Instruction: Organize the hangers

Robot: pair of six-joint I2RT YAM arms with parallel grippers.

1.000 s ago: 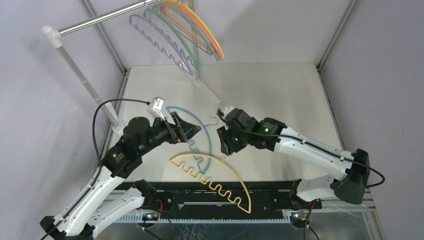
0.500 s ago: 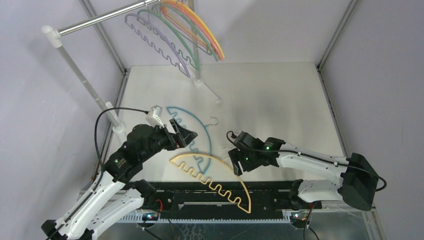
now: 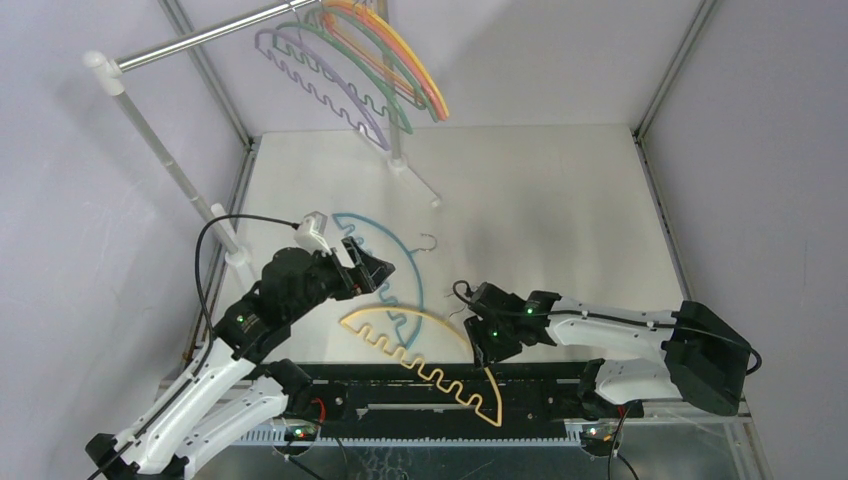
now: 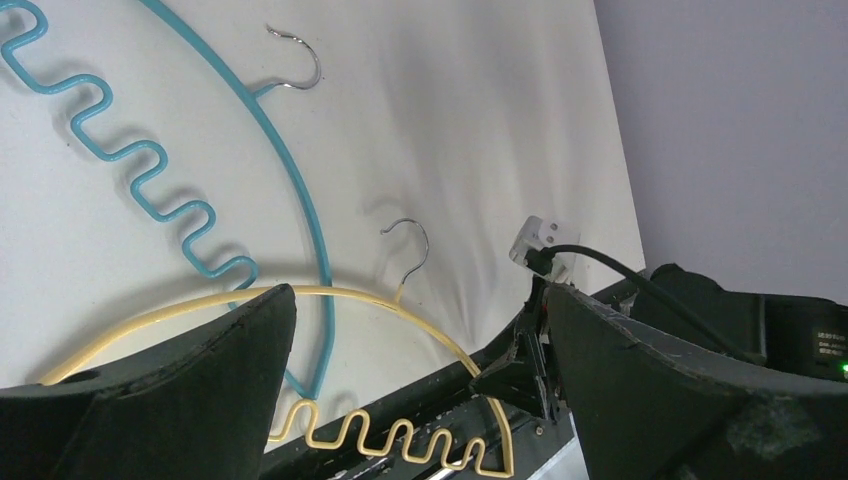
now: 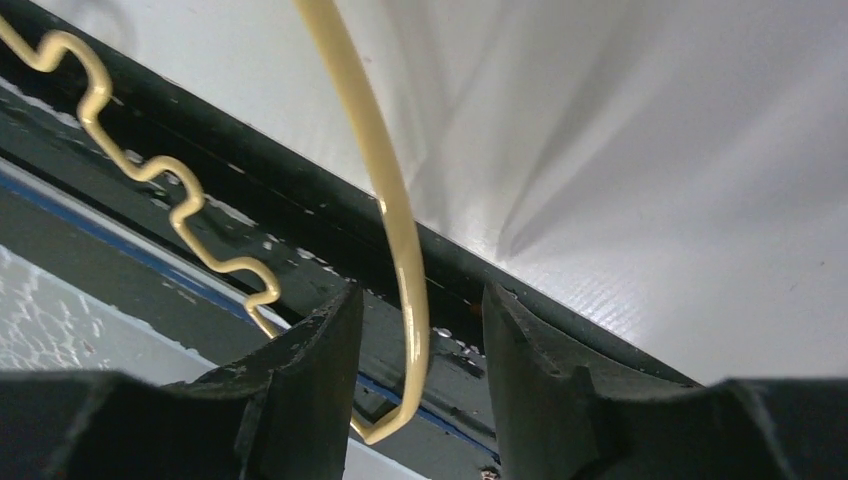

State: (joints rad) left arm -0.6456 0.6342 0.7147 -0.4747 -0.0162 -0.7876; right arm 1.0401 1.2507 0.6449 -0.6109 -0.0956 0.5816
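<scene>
Two hangers lie flat on the white tabletop (image 3: 560, 200) close to the arms: a teal hanger (image 3: 398, 240) and, nearer the bases, a yellow hanger (image 3: 415, 311), each with a wavy lower edge and a small wire hook. Their arches cross near the yellow one's left half. The yellow hanger's right end reaches past the tabletop's near edge, over the black strip (image 3: 400, 395) by the arm bases.

The right hand (image 3: 483, 352) is low over that end of the yellow hanger. In its wrist view the two dark fingers (image 5: 300, 390) stand apart with the yellow arch running between them — a gap shows on either side, so nothing is gripped.

The left hand (image 3: 372, 272) hovers above the teal hanger's wavy edge, spread wide and holding nothing. Its wrist view shows both hangers on the tabletop below, framed between its fingers.

At the back left, more hangers hang side by side from a silver rail (image 3: 200, 35) — a purple hanger (image 3: 378, 138), a green hanger (image 3: 400, 115) and an orange hanger (image 3: 430, 95) among them.
</scene>
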